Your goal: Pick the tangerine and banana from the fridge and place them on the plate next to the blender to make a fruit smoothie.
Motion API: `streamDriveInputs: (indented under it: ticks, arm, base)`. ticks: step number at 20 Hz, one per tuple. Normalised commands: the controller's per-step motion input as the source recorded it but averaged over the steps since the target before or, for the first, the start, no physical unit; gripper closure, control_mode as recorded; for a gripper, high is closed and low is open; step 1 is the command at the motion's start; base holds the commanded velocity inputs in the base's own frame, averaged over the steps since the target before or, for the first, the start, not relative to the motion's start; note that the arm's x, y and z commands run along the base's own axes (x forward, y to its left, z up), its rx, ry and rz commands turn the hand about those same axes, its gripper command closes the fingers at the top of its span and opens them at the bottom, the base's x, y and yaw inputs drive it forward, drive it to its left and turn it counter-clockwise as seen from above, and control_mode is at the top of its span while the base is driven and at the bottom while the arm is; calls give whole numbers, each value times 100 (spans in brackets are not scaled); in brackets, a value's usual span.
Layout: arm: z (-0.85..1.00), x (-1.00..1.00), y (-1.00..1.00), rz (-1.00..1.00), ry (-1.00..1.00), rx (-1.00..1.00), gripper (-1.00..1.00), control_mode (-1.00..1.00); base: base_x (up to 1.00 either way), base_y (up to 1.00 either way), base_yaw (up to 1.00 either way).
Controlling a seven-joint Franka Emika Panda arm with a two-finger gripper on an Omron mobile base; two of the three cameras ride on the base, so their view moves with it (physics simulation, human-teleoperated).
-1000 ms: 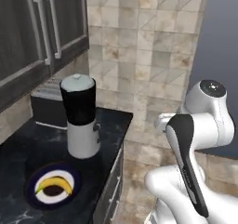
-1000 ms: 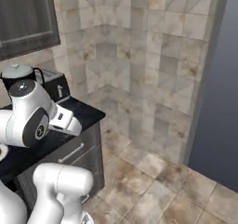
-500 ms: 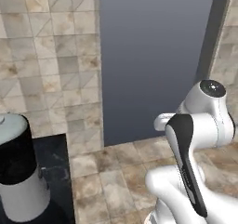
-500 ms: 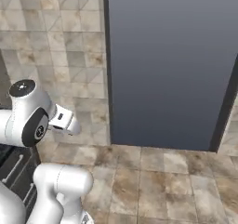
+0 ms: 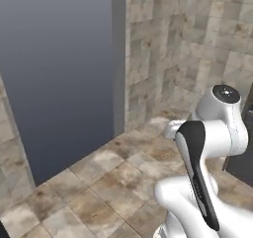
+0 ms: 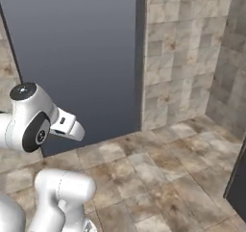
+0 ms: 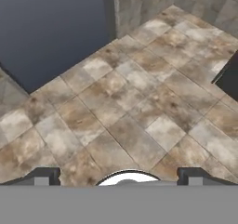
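My gripper (image 7: 120, 176) points down at a tiled floor (image 7: 130, 102). Its two dark fingertips (image 7: 46, 174) stand far apart, open, with nothing between them. The white arm (image 5: 207, 148) is folded close over the base, and the same arm (image 6: 33, 125) sits at the left of the right base view. The tangerine, the banana, the plate and the blender are out of view. A dark slab (image 5: 242, 158) cuts in at the right edge; I cannot tell whether it is the fridge.
A wide dark blue-grey opening (image 6: 77, 58) lies ahead, with beige tiled wall (image 6: 187, 58) to its right. The dark slab (image 6: 238, 187) stands at the lower right, and its corner (image 7: 230, 76) shows over the floor.
The whole picture has swung, so the base has turned. The counter with the blender and the plate has left the views, and the dark opening and tiled corner have come in. The gripper stays open.
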Motion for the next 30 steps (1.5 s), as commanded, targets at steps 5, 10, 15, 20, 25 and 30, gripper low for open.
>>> streamDriveInputs:
  ticks: [5, 10, 15, 20, 25, 30]
  arm:
    - [0, 0, 0, 0, 0, 0, -100, 100]
    - [0, 0, 0, 0, 0, 0, -100, 100]
    - [0, 0, 0, 0, 0, 0, -100, 100]
    - [0, 0, 0, 0, 0, 0, -100, 100]
    - [0, 0, 0, 0, 0, 0, -100, 100]
    - [0, 0, 0, 0, 0, 0, -100, 100]
  base:
    - [0, -35, -79]
    - [0, -46, -65]
    - [40, -36, -49]
    - [99, 0, -27]
    - [94, 0, -19]
    - [85, 1, -21]
